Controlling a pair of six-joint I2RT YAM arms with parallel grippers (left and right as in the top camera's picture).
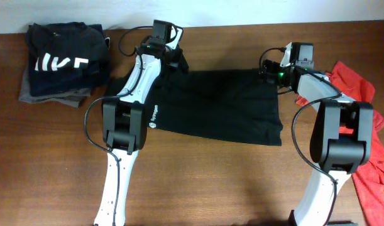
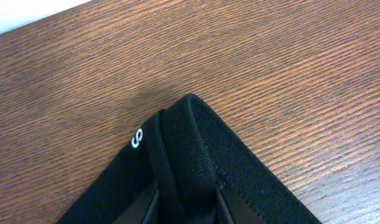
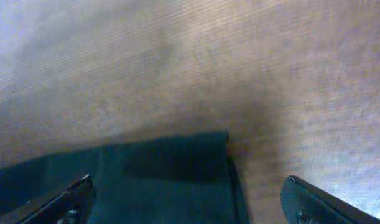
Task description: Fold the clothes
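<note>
A black garment [image 1: 217, 107] lies spread flat across the middle of the table. My left gripper [image 1: 173, 59] is at its far left corner and is part open around the black waistband corner [image 2: 190, 149], which carries small white print. My right gripper [image 1: 276, 74] is open at the far right corner; its fingers [image 3: 186, 199] straddle the cloth's corner edge [image 3: 177, 168] without closing on it.
A pile of folded dark clothes [image 1: 63, 59] with white lettering sits at the far left. A red-orange garment [image 1: 367, 125] lies crumpled along the right edge, partly under the right arm. Bare brown wood [image 1: 217, 182] lies in front of the garment.
</note>
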